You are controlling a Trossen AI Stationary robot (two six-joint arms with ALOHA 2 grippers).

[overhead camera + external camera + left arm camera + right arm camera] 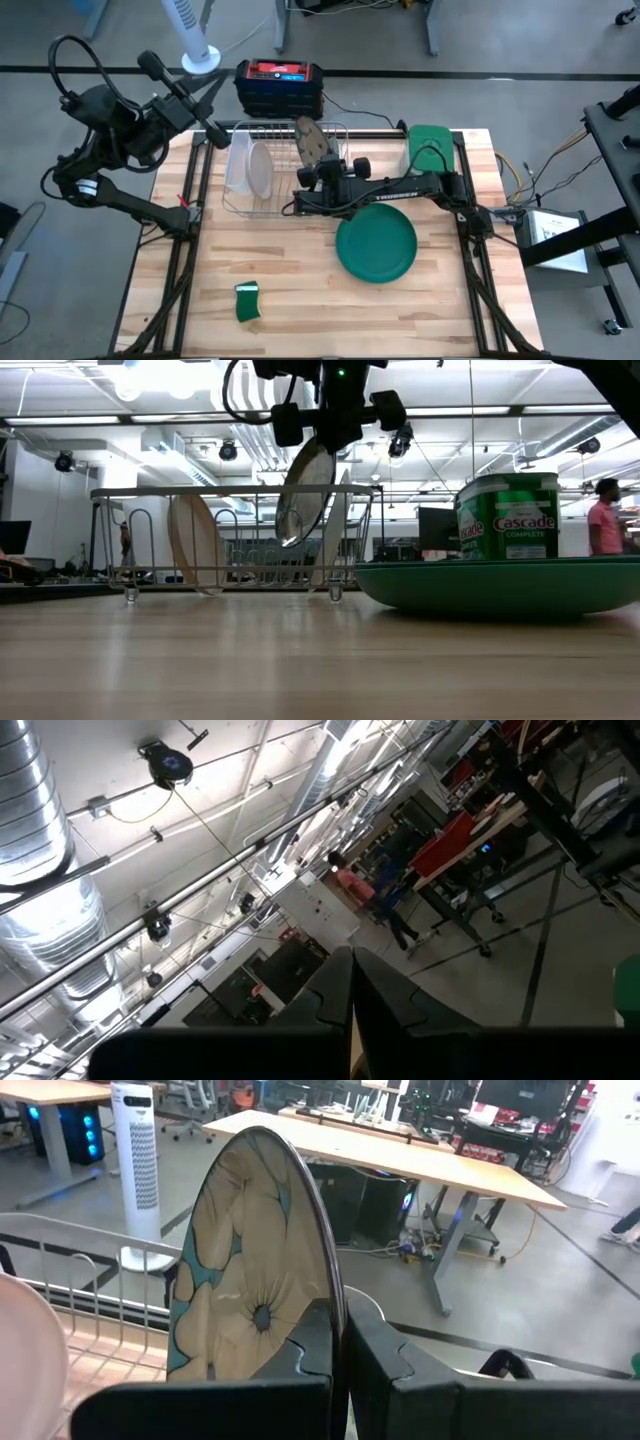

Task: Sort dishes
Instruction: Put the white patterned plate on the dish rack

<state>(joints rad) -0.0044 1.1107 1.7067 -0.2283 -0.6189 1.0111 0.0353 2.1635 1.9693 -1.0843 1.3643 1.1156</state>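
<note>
A wire dish rack [285, 170] stands at the table's far middle, with a whitish plate [258, 170] on edge in its left part [195, 545]. My right gripper [340, 1350] reaches over the rack [318, 168] and is shut on a grey-green patterned plate [255, 1270], which shows on edge among the rack's upper wires [305, 490]. A green plate [376, 245] lies flat on the table to the near right of the rack. My left gripper [352, 990] is raised off the table's far left corner [215, 135], shut and holding nothing. My right gripper pinches the patterned plate's rim [335, 1305] between its two fingers [310, 1345], one on each face. The fingers point roughly level toward the table's far edge. The plate stands on edge ahead of them, its lower edge [290, 542] above the rack's floor.
A green Cascade canister [432, 150] stands at the far right, just behind the green plate in the low view [508, 515]. A small green sponge [247, 302] lies near the front left. A black and red box [280, 88] sits beyond the rack.
</note>
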